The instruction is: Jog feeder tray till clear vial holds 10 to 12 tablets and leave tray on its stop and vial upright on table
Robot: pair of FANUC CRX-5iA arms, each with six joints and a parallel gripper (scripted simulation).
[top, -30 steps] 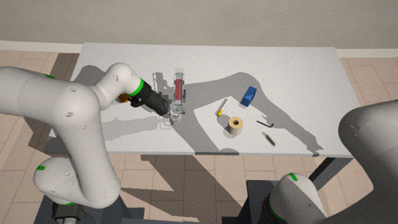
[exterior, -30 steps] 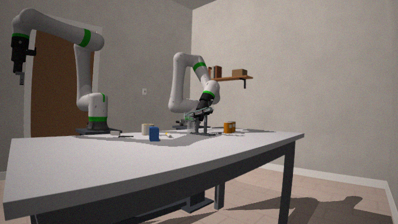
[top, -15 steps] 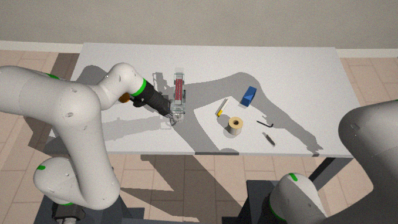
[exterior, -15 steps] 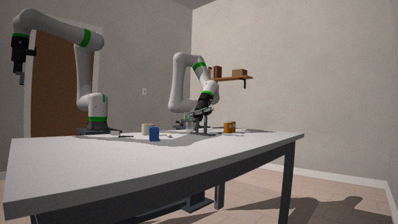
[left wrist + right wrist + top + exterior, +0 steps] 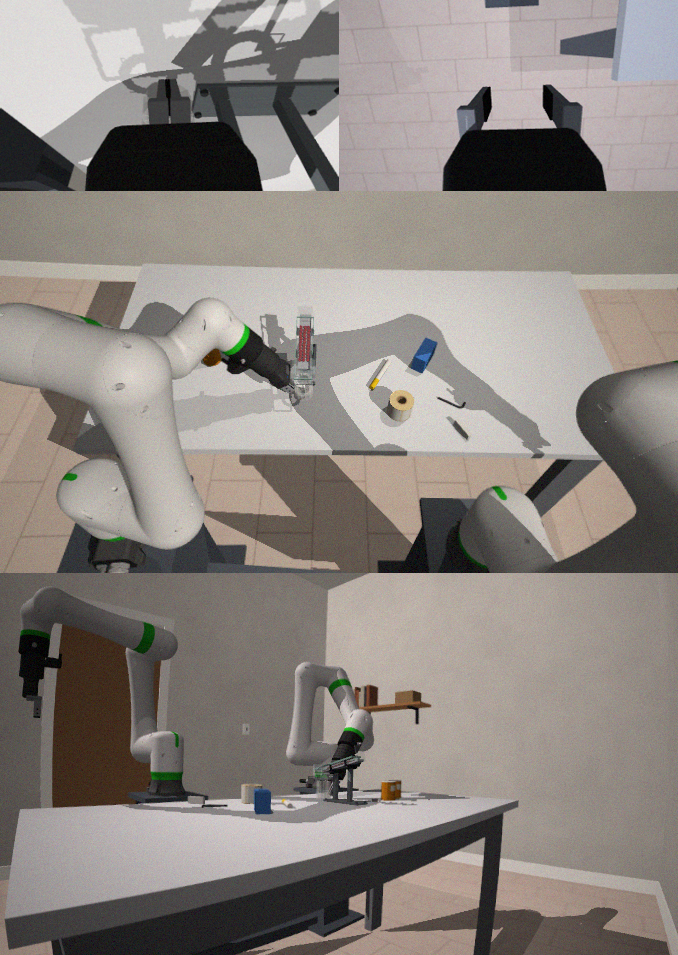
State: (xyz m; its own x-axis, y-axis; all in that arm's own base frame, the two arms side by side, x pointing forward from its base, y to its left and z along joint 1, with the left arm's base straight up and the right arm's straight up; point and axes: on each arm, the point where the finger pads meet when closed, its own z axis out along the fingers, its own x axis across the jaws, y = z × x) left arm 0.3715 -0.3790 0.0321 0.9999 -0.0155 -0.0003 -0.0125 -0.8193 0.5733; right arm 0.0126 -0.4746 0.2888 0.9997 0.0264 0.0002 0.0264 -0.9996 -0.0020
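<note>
L grip point(image 5: 292, 392) point(image 5: 168, 91) closed on nothing, beside clear vial point(image 5: 304, 392) point(image 5: 322, 788); R grip point(image 5: 517, 102) wide, empty. Feeder tray point(image 5: 304, 366) point(image 5: 342, 763) on its stand, tablets point(image 5: 304, 343) aboard. Prob. pre-jog; next I'd clear vial, line up high-end push

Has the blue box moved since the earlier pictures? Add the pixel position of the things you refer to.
No. The blue box point(image 5: 424, 355) point(image 5: 262, 801) keeps its place in the top view, judged against the table's point(image 5: 500, 301) point(image 5: 150, 853) edges and corners.
</note>
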